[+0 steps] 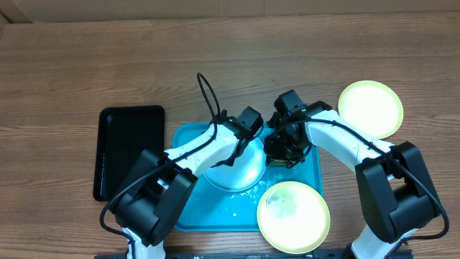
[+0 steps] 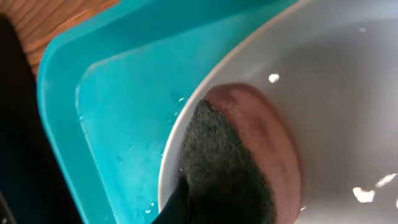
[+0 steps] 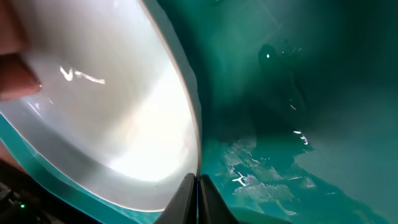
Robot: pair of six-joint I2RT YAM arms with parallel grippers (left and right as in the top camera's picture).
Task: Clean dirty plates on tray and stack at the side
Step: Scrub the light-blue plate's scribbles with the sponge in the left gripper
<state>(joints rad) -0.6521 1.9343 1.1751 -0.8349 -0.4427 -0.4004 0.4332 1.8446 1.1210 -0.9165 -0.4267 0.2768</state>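
A light blue plate (image 1: 238, 171) with a white centre stands tilted on the turquoise tray (image 1: 188, 213). My right gripper (image 1: 279, 154) is shut on its rim, and the right wrist view shows the two fingers (image 3: 186, 198) pinched together at the plate's edge (image 3: 106, 106). My left gripper (image 1: 241, 144) is shut on a sponge (image 2: 230, 162), dark green scourer on one side and pinkish on the other, which presses inside the plate (image 2: 348, 93). One pale yellow-green plate (image 1: 293, 214) lies over the tray's near right corner. Another yellow-green plate (image 1: 370, 108) sits on the table to the right.
A glossy black tray (image 1: 129, 151) lies on the wooden table left of the turquoise tray. The turquoise tray floor (image 3: 298, 93) is wet, with streaks of foam (image 3: 261, 174) and droplets.
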